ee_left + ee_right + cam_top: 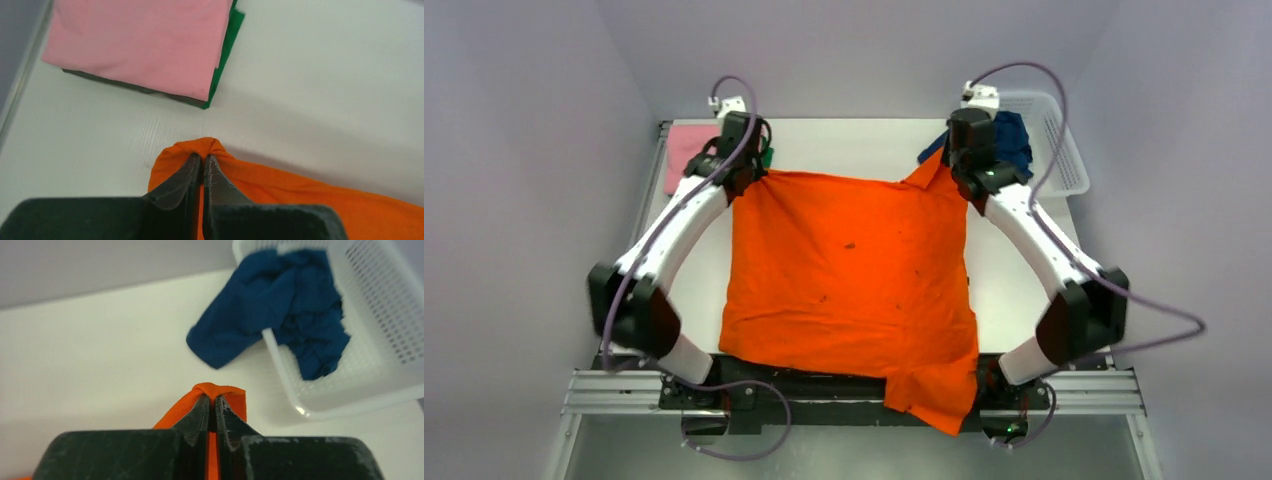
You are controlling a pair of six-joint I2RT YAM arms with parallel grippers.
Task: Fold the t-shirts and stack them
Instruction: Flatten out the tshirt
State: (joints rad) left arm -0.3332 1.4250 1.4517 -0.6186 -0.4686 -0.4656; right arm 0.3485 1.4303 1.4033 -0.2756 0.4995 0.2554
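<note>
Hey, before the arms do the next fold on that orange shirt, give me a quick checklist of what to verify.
1. Left end effector shut on a far corner of the orange shirt: ok.
2. Right end effector shut on the other far corner: ok.
3. Orange shirt wholly on the table: not ok, its near corner hangs past the front edge.
4. Pink shirt, folded on the green shirt, apart from the orange one: ok.
5. Blue shirt fully inside the basket: not ok, part spills over the rim.
</note>
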